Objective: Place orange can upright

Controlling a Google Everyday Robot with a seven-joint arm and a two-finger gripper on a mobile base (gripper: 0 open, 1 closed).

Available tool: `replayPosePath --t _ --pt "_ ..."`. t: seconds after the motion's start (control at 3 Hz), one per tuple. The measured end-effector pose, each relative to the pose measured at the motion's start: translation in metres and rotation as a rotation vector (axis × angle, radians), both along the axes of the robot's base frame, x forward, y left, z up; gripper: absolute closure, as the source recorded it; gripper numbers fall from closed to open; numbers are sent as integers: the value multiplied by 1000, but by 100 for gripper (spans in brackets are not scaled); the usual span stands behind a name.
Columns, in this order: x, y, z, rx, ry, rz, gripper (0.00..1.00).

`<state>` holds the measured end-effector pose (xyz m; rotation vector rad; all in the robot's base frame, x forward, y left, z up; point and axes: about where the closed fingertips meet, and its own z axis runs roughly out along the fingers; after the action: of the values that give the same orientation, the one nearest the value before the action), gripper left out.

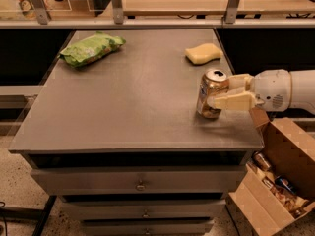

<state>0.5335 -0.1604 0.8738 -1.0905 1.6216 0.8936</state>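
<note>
- Cream-coloured two-finger gripper [220,92] reaches in from the right and loosely straddles the small orange-gold metal drink can [208,87] around its middle, one finger in front and one behind.
- The can stands close to upright, silver top up, on the right front part of the grey counter [138,97]. Its base looks to be at the surface, though I cannot tell whether it bears its full weight there.
- To finish well, I would judge the base should sit flat before the fingers withdraw. Any lean ought to be squared off first, since a light can tips easily.
- Release should be slow and even on both sides, then a straight retreat to the right, so neither finger drags the can.
- Spacing is comfortable: the yellow sponge [203,53] lies behind, well apart, and the green crinkled bag [92,48] is at the far left.
- The counter's right edge is near, with an open cardboard box [283,146] below it, so a nudge rightward is the main risk.
</note>
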Motion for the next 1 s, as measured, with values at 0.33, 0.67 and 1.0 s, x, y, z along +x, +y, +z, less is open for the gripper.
replayPosePath --t 0.33,0.67,1.0 --pt "-1 -1 -6 5 -14 14 12" --pt "-2 0 -9 11 -25 28 0" --pt "-3 -8 -6 -23 -36 5 0"
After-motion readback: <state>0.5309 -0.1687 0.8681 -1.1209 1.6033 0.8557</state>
